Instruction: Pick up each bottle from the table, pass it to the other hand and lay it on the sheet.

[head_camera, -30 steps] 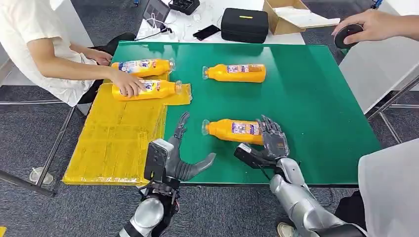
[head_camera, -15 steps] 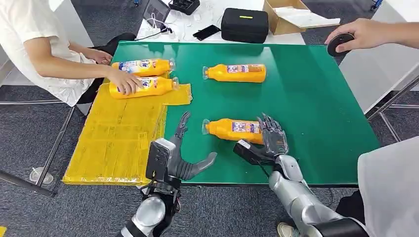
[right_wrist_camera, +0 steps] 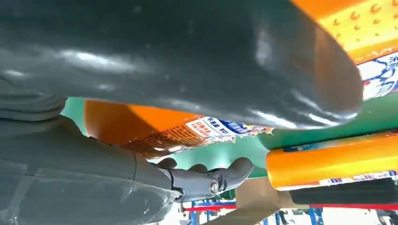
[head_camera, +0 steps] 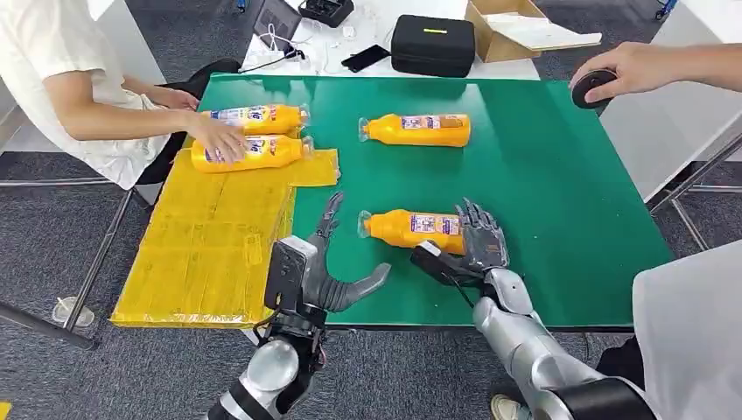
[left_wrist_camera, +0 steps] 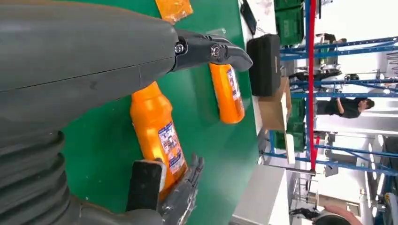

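A seated person's hand [head_camera: 214, 140] rests on one of two orange bottles at the top of the yellow sheet [head_camera: 206, 236], which drapes over the green table [head_camera: 560, 192]. The robot's left hand [head_camera: 328, 276] hovers beside the sheet, fingers spread, holding nothing. To its right, the nearest bottle [head_camera: 411, 229] lies on its side; the right hand [head_camera: 472, 249] cups its base end, fingers draped over and thumb beneath, seemingly not clamped. The round bottle could roll from that loose hold. Another bottle [head_camera: 416, 129] lies farther back. Grey carpet surrounds; a black case [head_camera: 433, 44] sits behind.
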`<action>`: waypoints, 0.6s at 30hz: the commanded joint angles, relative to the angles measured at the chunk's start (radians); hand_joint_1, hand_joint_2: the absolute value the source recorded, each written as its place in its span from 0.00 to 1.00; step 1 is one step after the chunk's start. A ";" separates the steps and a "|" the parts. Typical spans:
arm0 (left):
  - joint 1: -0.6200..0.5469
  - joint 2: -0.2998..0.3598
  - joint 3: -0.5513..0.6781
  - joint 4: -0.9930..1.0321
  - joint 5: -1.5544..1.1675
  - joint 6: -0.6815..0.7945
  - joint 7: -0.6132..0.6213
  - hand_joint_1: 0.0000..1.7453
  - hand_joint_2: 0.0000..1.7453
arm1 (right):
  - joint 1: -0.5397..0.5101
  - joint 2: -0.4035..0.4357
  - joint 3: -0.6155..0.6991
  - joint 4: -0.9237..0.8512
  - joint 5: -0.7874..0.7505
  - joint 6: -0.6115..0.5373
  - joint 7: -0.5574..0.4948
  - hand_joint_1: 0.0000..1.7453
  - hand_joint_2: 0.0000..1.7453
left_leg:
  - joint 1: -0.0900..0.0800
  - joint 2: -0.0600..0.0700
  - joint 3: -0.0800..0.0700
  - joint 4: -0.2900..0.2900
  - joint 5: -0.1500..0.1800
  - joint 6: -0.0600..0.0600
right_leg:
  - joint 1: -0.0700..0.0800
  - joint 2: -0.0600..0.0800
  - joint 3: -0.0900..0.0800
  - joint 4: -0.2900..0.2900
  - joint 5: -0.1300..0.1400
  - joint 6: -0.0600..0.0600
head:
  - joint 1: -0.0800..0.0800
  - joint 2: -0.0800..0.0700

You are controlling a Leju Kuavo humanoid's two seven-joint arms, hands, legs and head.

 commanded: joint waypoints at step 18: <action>-0.037 0.012 -0.078 0.098 0.128 -0.129 0.066 0.00 1.00 | -0.019 -0.032 0.079 0.101 0.103 0.083 0.096 0.00 1.00 | 0.001 -0.002 0.008 -0.001 -0.001 0.000 | 0.002 -0.003 0.009 -0.002 -0.001 -0.003 | 0.000 0.000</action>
